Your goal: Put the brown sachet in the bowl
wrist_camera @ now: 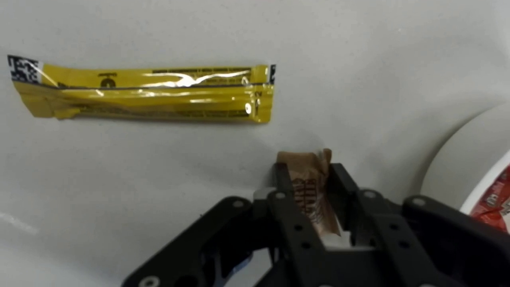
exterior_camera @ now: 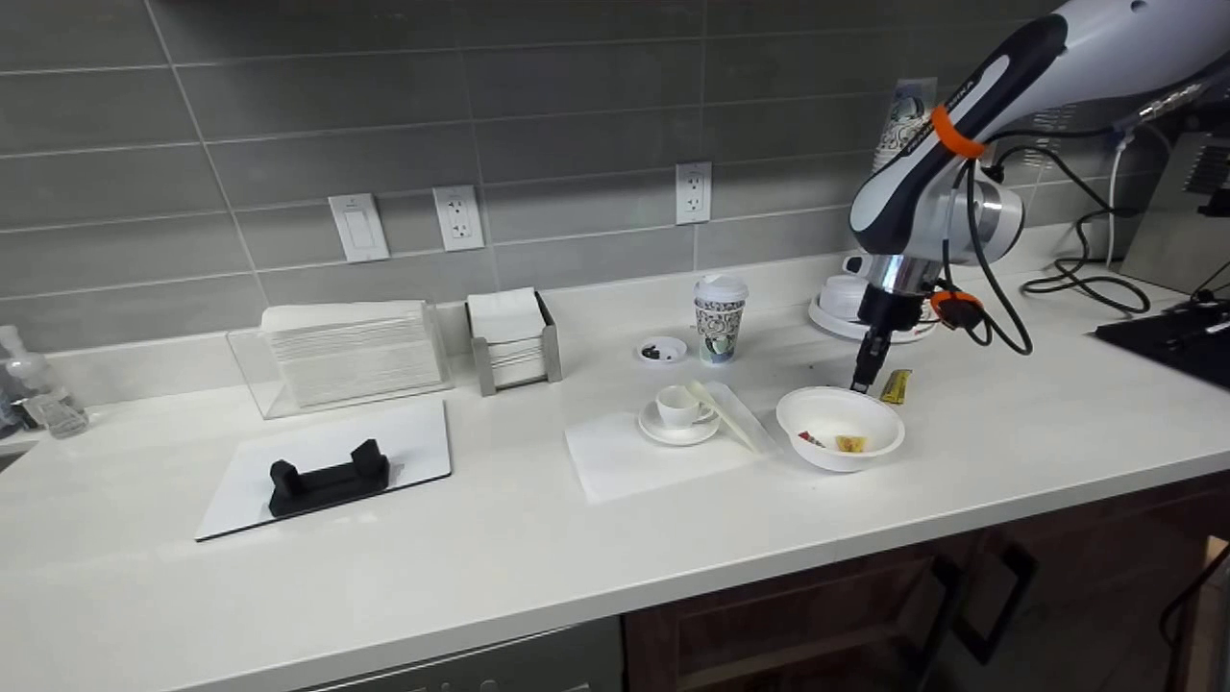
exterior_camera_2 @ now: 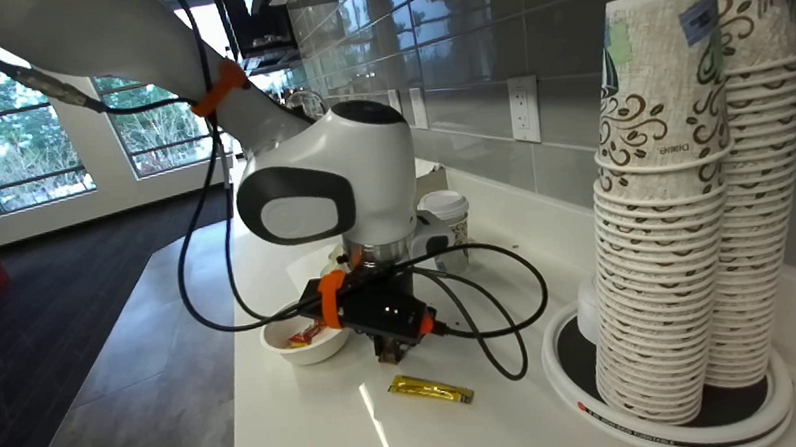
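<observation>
The brown sachet is between the two fingers of my gripper, creased and touching both in the wrist view. The gripper is closing on it. In both exterior views the fingertips are low, close to the counter and beside the bowl. The sachet is too small or hidden to make out clearly there. The wide white bowl holds a red packet and a yellow packet. The bowl's outer wall shows at the right edge of the wrist view, apart from the fingers.
A yellow stick packet lies on the counter near the gripper, also seen in both exterior views. A cup on a saucer, a lidded paper cup and a small dish stand nearby. Stacked cups stand on a turntable.
</observation>
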